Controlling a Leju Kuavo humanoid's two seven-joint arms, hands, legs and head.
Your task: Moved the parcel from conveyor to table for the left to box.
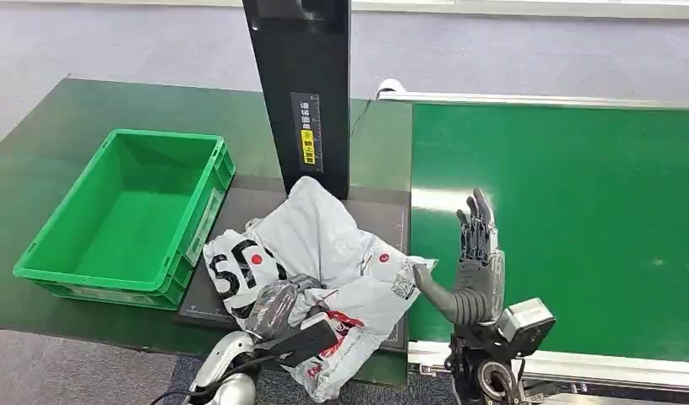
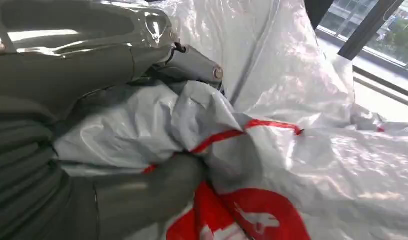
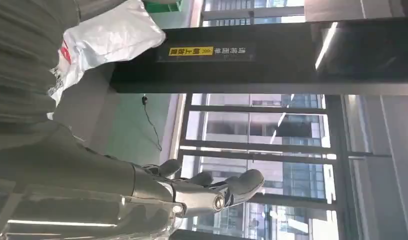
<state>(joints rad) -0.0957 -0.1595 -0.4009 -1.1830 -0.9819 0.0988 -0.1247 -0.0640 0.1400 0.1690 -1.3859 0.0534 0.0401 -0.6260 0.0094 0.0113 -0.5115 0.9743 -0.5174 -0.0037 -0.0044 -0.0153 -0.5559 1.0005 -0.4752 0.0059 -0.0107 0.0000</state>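
Grey-white crumpled plastic: one courier parcel [image 1: 324, 270] with red and black print lies on the dark mat [image 1: 240, 211] at the foot of the black scanner post [image 1: 306, 93]. I see my left hand [image 1: 278, 305] resting on the parcel's near side, fingers curled into the film; the left wrist view shows the thumb [image 2: 142, 192] and fingers [image 2: 192, 65] pinching a fold of the bag between them. My right hand [image 1: 476, 261] stands upright just right of the parcel, above the edge of the green conveyor belt [image 1: 577, 219], palm flat, fingers extended and apart, holding nothing. One green crate [image 1: 130, 215] sits beyond and to the left of my left hand.
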